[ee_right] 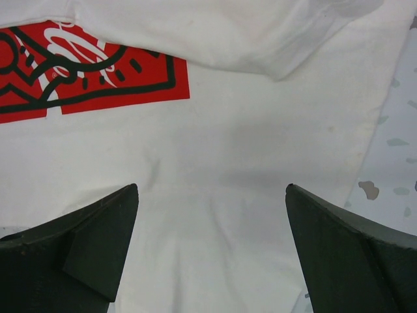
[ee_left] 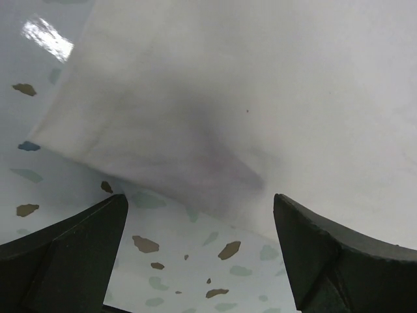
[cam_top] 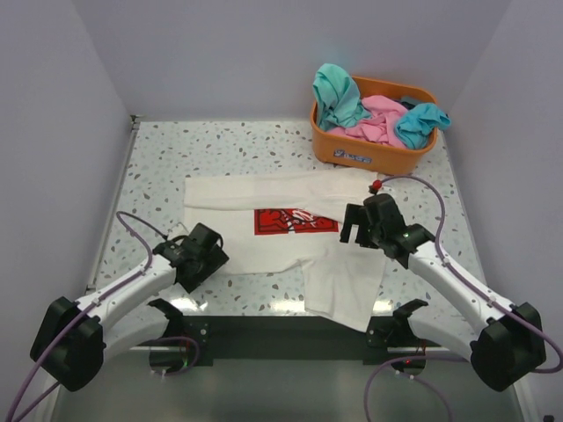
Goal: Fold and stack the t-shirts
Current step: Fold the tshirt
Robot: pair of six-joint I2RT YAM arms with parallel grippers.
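A cream-white t-shirt [cam_top: 264, 215] with a red print [cam_top: 295, 221] lies partly folded on the speckled table, one part reaching toward the front edge [cam_top: 343, 286]. My left gripper [cam_top: 204, 252] is open and empty at the shirt's left front edge; the left wrist view shows the cloth edge [ee_left: 215, 124] just ahead of its fingertips. My right gripper [cam_top: 356, 226] is open and empty, hovering over the shirt right of the print; the cloth [ee_right: 215, 195] and print [ee_right: 85, 72] fill the right wrist view. Teal [cam_top: 336, 92] and pink [cam_top: 376, 119] shirts lie in the basket.
An orange plastic basket [cam_top: 369, 154] stands at the back right of the table. White walls close the left, back and right sides. Bare speckled table [cam_top: 158, 167] shows left of the shirt. A black strip [cam_top: 281, 330] runs along the front edge between the arm bases.
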